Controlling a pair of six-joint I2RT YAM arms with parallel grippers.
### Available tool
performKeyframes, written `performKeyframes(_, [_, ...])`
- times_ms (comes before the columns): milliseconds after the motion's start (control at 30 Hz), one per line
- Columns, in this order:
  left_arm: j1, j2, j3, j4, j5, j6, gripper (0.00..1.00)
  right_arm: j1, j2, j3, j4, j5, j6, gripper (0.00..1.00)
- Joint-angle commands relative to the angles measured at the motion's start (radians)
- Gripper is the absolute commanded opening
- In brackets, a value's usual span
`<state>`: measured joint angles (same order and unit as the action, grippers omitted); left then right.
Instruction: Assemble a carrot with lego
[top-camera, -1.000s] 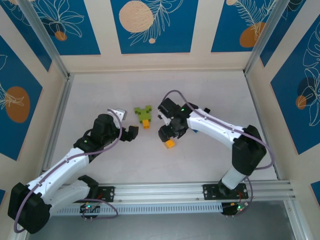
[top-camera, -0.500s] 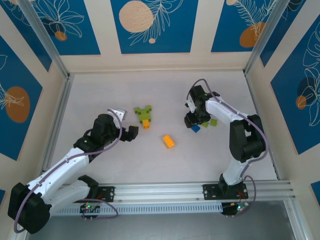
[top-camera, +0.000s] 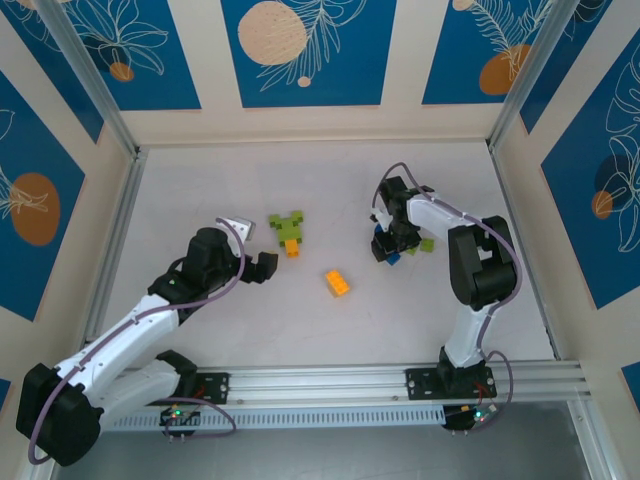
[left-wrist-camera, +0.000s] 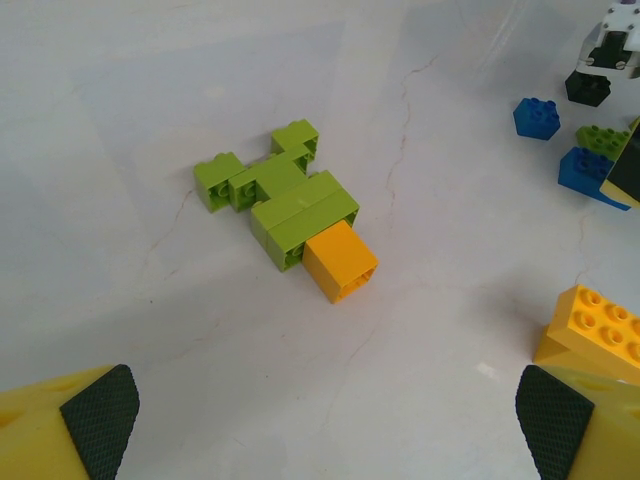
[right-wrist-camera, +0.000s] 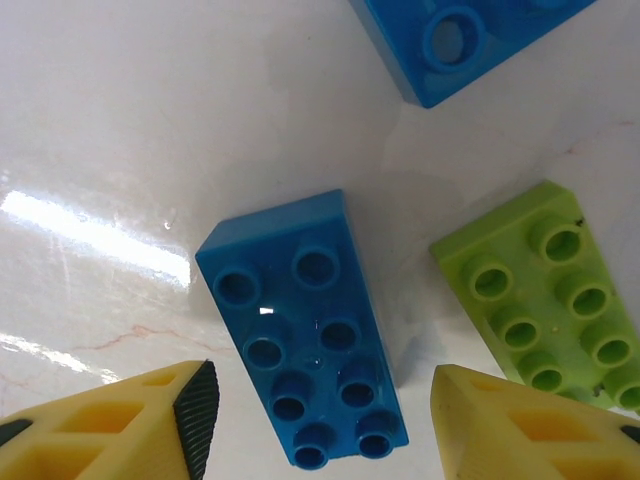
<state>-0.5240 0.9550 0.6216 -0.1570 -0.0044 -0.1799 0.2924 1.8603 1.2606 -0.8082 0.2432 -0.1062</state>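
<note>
Looks like brick-picking time: right gripper (right-wrist-camera: 320, 420) hangs spread wide over a blue brick (right-wrist-camera: 305, 355) right of the tabletop's (top-camera: 200, 330) middle, left gripper (left-wrist-camera: 320, 415) gapes idle by the half-built carrot (left-wrist-camera: 290, 205), so next: drop and pinch.

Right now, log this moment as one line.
left gripper: open, facing lime-and-orange assembly | right gripper: open over blue brick, lime brick beside | orange brick: loose, ungripped

White table (top-camera: 300, 330), lego cluster (top-camera: 287, 231), orange brick (top-camera: 337, 283)
</note>
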Motion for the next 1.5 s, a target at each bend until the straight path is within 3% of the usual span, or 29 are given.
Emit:
performKeyframes(0, [-0.003,-0.010,0.032,-0.004,0.012,0.014,0.99,0.004,0.028,0.005,0.013,-0.028,-0.016,0.58])
performKeyframes(300, [-0.003,0.003,0.036,-0.002,0.010,0.019,0.99,0.010,0.059,0.021,0.026,-0.033,-0.020,0.52])
performKeyframes(700, [-0.004,0.011,0.036,-0.001,0.011,0.020,0.99,0.006,0.059,0.064,0.005,-0.082,-0.026,0.51])
performKeyframes(933, [-0.004,0.011,0.037,-0.001,0.010,0.022,0.99,0.004,0.075,0.054,0.006,-0.076,-0.024,0.40])
performKeyframes(1200, [-0.003,0.011,0.036,-0.002,0.012,0.020,0.99,0.006,0.059,0.047,-0.003,-0.077,-0.008,0.35])
performKeyframes(1467, [-0.003,0.008,0.037,-0.005,0.011,0.021,0.99,0.083,-0.099,-0.007,-0.057,-0.118,0.118,0.31])
